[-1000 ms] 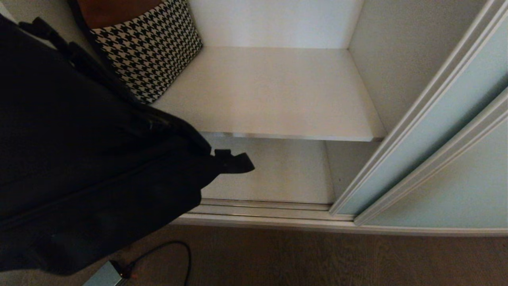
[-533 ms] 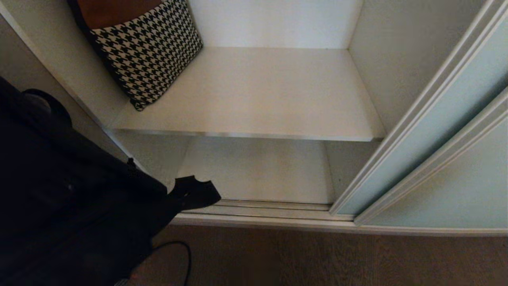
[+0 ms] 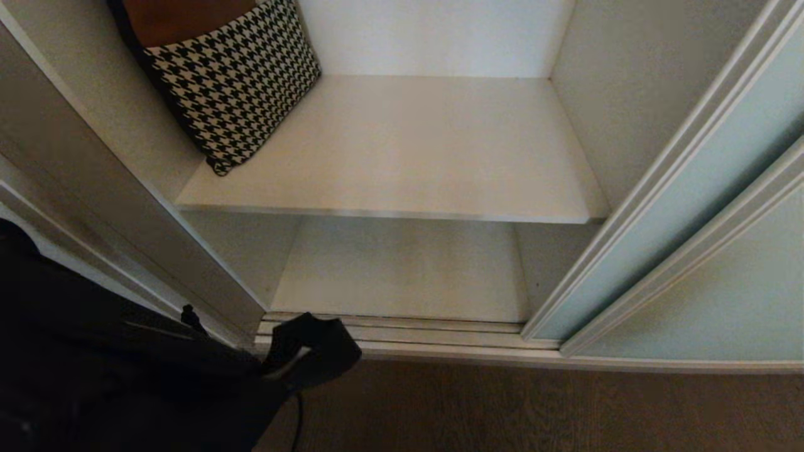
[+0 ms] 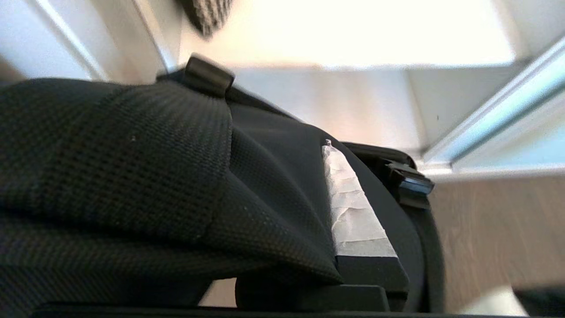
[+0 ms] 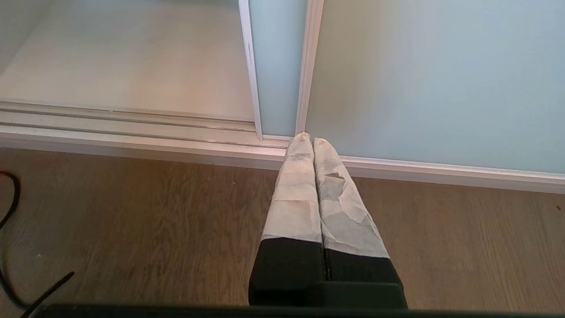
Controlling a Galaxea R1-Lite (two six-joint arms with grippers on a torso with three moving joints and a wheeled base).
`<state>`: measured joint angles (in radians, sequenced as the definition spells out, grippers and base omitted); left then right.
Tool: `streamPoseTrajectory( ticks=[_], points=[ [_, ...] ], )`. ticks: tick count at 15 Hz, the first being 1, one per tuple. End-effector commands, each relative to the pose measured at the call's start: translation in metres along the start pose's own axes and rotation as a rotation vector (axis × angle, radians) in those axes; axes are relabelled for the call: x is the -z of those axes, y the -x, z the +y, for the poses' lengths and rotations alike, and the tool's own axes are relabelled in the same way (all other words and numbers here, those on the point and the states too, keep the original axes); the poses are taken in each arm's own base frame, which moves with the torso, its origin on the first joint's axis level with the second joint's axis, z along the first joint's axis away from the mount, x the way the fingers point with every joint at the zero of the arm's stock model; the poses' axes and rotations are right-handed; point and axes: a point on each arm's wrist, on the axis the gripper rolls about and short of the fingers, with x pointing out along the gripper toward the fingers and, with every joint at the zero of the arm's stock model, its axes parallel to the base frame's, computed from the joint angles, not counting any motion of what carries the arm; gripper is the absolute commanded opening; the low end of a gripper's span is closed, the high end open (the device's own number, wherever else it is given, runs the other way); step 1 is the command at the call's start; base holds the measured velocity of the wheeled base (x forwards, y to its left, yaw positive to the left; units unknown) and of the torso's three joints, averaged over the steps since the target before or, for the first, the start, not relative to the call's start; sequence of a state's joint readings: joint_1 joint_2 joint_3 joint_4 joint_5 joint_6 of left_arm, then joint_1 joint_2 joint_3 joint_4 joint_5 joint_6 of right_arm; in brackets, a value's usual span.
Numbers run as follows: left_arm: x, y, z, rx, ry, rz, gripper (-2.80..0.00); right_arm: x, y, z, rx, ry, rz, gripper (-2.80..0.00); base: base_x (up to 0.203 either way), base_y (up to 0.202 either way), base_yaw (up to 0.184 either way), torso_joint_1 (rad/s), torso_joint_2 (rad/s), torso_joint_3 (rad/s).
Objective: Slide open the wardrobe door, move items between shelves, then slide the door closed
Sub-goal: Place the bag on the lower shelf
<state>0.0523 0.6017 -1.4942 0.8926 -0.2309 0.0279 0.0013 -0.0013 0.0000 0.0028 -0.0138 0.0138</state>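
The sliding wardrobe door [image 3: 691, 207] of pale blue-green glass stands pushed to the right, leaving the shelves open. The upper shelf [image 3: 427, 144] and the lower shelf [image 3: 408, 270] are white boards. A black fabric bag [image 3: 125, 376] hangs at the lower left, in front of the wardrobe's left side and above the floor, with a strap end [image 3: 320, 345] sticking out. My left gripper [image 4: 320, 150] is shut on the bag [image 4: 132, 154]; one taped finger [image 4: 353, 212] shows and fabric hides the other. My right gripper [image 5: 307, 139] is shut and empty, low over the floor by the door [image 5: 441, 79].
A black-and-white houndstooth cushion [image 3: 232, 81] leans in the upper shelf's back left corner. The wardrobe's left side panel [image 3: 94, 188] stands close to the bag. The bottom track [image 3: 440, 333] edges a wooden floor [image 3: 534, 408], where a black cable [image 5: 9, 198] lies.
The bag has swung down and to the left in the head view, uncovering the cushion, the left of both shelves and the side panel. The right arm has not moved.
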Motion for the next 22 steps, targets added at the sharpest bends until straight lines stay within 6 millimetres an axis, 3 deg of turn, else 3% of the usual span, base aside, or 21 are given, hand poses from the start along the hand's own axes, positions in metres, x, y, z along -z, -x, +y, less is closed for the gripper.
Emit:
streamPoseTrajectory(
  ticks=[1,4,18,22],
  points=[
    [0.014,0.015,-0.005,-0.003,0.006,0.026,-2.80,0.000,0.000,0.000,0.000,0.000,0.000,-2.80,0.000,0.000,0.000,0.000,0.00,0.000],
    [0.028,0.020,-0.006,-0.014,0.000,0.053,-2.80,0.000,0.000,0.000,-0.001,0.000,0.000,-2.80,0.000,0.000,0.000,0.000,0.00,0.000],
    [0.039,0.025,-0.007,-0.017,0.009,0.063,-2.80,0.000,0.000,0.000,0.000,0.000,0.000,-2.80,0.000,0.000,0.000,0.000,0.00,0.000],
    [0.039,0.024,-0.007,-0.018,0.009,0.065,-2.80,0.000,0.000,0.000,0.000,0.000,0.000,-2.80,-0.151,0.000,-0.001,0.002,0.00,0.002]
  ],
)
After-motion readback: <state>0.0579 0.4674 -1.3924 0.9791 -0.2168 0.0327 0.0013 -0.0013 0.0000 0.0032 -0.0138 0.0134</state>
